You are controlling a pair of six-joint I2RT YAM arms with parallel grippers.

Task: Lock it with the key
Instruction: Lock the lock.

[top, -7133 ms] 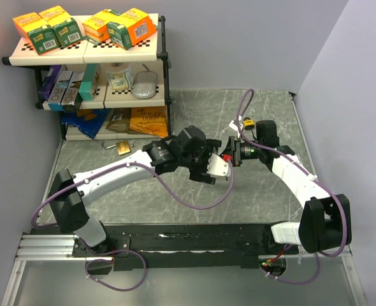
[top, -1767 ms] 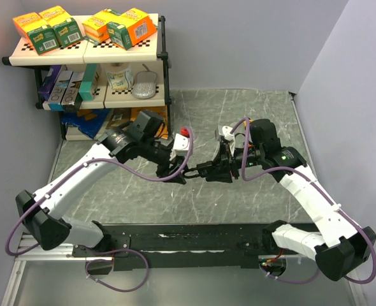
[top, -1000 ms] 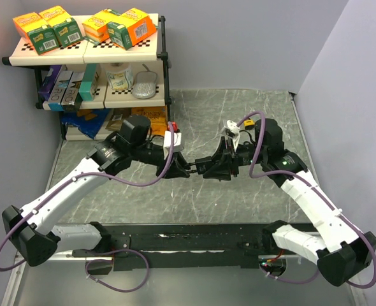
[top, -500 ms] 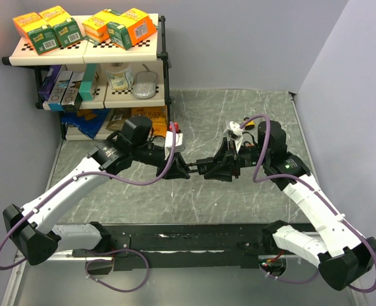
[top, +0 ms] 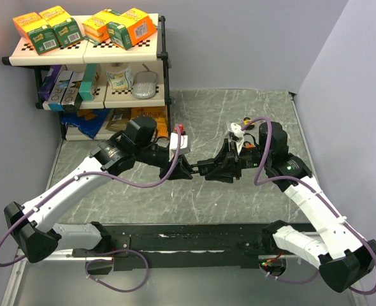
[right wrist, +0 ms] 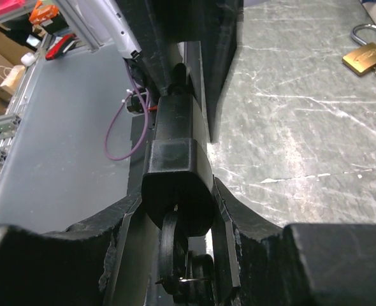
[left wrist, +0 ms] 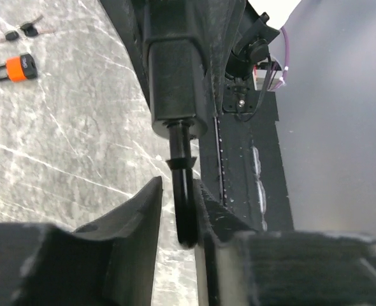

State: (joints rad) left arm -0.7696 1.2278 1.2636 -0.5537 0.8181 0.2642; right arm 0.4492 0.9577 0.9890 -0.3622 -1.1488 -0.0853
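A black padlock (right wrist: 175,172) hangs in the air over the middle of the table, between the two arms (top: 204,169). My right gripper (right wrist: 178,210) is shut on its body, one finger on each flat side. A black key (right wrist: 173,255) with a ring sticks out of the end that faces the right wrist camera. The shackle (left wrist: 183,191) points toward my left gripper (left wrist: 178,197) and lies between its fingers. It rests against the right finger (left wrist: 207,210), and a strip of table shows between it and the left finger (left wrist: 143,210).
An orange padlock (left wrist: 14,69) and loose keys (left wrist: 22,30) lie on the marble table. A brass padlock (right wrist: 366,58) lies near the shelf rack (top: 162,64), which holds boxes at the back left. Purple cables loop off both arms.
The left jaws have narrowed around the shackle and the left wrist has turned a lot. The right arm still holds the padlock but higher up.
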